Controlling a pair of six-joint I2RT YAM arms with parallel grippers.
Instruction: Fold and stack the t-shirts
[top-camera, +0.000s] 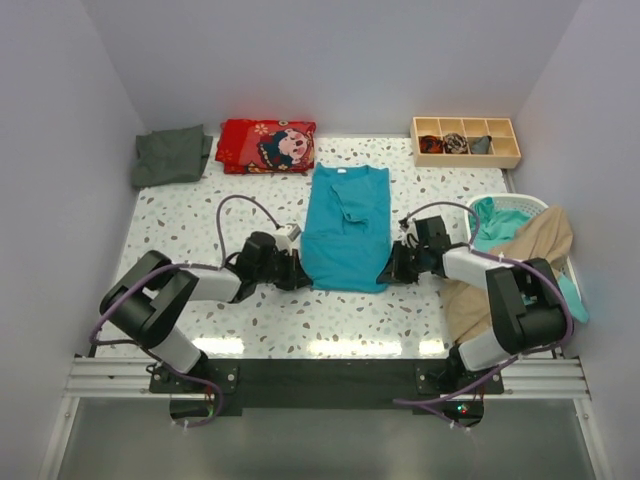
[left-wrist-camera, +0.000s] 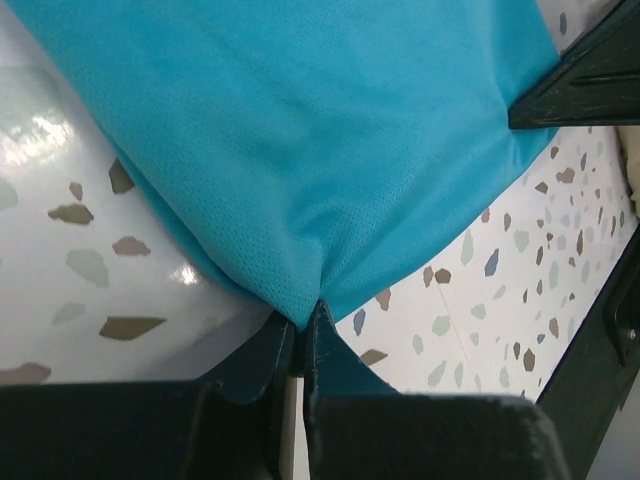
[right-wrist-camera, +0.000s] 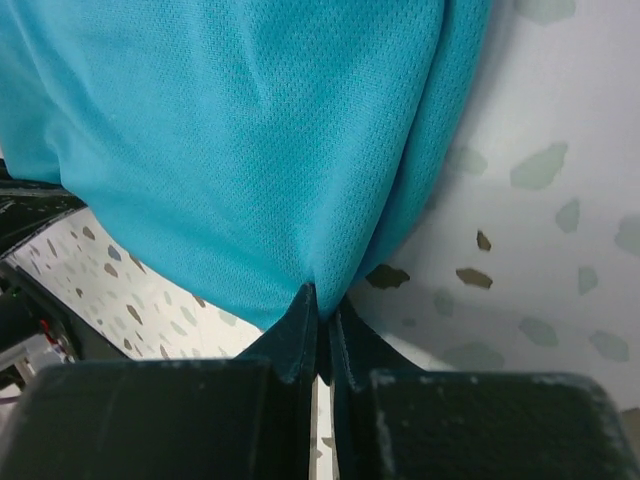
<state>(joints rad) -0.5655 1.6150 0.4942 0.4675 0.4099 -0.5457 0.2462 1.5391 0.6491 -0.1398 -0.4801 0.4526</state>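
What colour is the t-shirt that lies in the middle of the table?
The t-shirt is plain bright teal. The top external view shows it best.

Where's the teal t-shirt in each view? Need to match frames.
Top external: teal t-shirt lies flat at picture centre.
Left wrist: fills the upper frame; its near corner is pinched in the left tool at bottom centre.
Right wrist: fills upper left; corner pinched in the right tool.
Shared landmark: the speckled table under the hem.
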